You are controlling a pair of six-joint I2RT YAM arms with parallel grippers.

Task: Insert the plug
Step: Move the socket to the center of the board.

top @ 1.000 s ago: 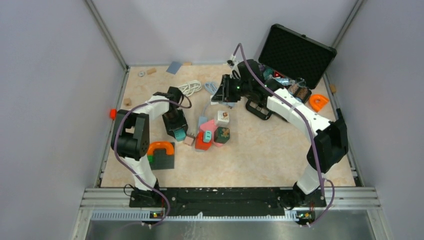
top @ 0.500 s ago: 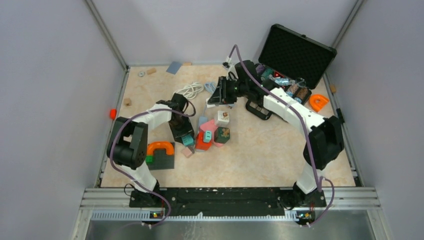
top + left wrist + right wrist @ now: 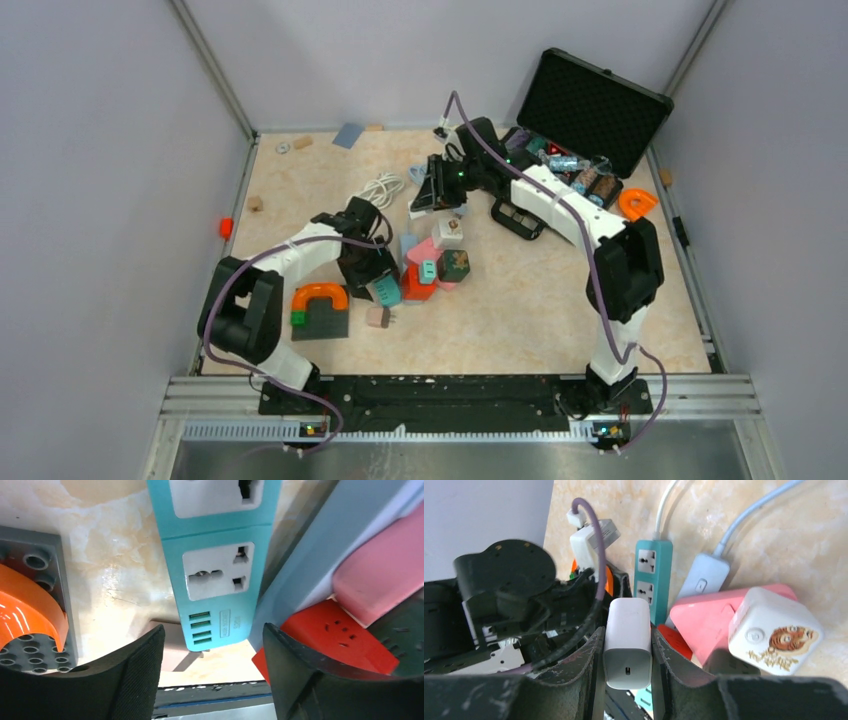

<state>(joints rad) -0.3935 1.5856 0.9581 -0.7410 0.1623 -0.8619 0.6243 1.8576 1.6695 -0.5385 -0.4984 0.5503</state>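
A teal power strip (image 3: 220,580) with white sockets lies on the table. Its USB end sits between the fingers of my open left gripper (image 3: 212,637), which do not touch it. In the top view the left gripper (image 3: 376,280) is at the strip (image 3: 388,293), beside a cluster of blocks. My right gripper (image 3: 627,640) is shut on a white charger plug (image 3: 627,650), its USB-C port facing the camera. It holds the plug in the air, beyond the strip (image 3: 653,580). In the top view the right gripper (image 3: 432,193) hovers at the far middle.
A red block (image 3: 345,640), a pink block (image 3: 709,615) and a white cube with a tiger picture (image 3: 774,630) crowd the strip's right side. An orange arch on a grey stud plate (image 3: 320,305) is to its left. A small beige adapter (image 3: 378,317), a white cable coil (image 3: 380,185) and an open black case (image 3: 590,100) are also there.
My left gripper has moved toward the near right, and the teal strip has come with it. My right gripper has shifted a little left with the white plug.
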